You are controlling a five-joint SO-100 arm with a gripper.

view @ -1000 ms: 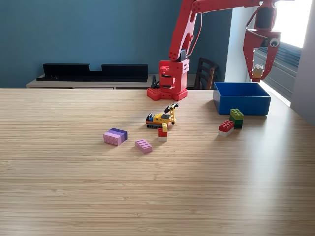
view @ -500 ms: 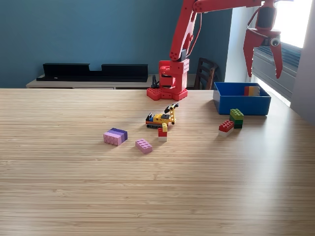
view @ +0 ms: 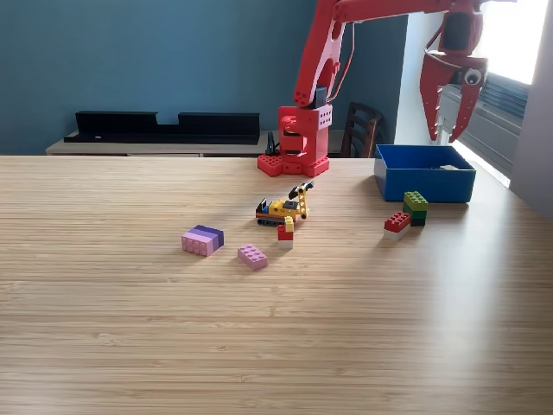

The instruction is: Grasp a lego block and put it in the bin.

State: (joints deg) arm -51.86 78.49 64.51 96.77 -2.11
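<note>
Stretching across the view, the table point(view: 259, 346) carries the bin point(view: 424, 181) at its far right edge in the exterior view; above the bin hangs the hand point(view: 446, 137), nearly closed, holding nothing.

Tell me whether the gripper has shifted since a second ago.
Yes. The gripper has drifted slightly toward the exterior view's left above the blue bin, and the block it held then is gone from between its fingers.

Pale wood-grain table point(view: 130, 346) with a soft sheen; glossy plastic blocks point(view: 252, 256); smooth blue plastic bin point(view: 428, 183); red plastic arm point(view: 315, 69).
</note>
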